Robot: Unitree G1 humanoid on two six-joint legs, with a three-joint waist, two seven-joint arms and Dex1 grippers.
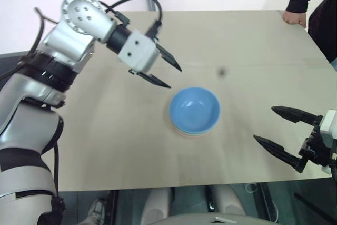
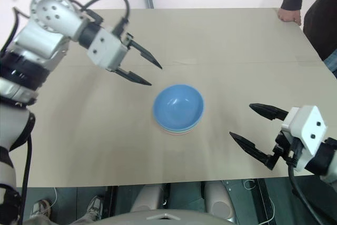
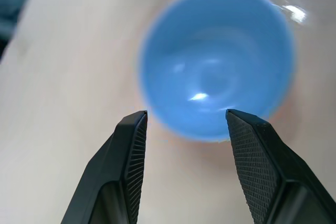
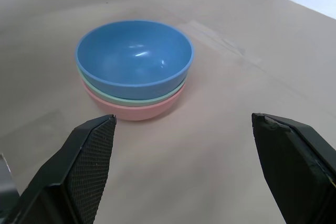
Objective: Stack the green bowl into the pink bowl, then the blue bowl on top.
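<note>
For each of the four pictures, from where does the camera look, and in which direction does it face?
Left and right eye views: from the head, down onto the table, both arms showing; left gripper, right gripper.
Left wrist view: down between its open fingers into the blue bowl.
Right wrist view: slanting down across the table, past its fingers, at the stack: green bowl, pink bowl.
All views share the blue bowl.

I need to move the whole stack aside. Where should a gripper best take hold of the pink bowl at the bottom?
Probably by the pink bowl's lower outer wall, from the side: its rim is covered by the green bowl and blue bowl nested inside. The open right gripper faces that wall.
</note>
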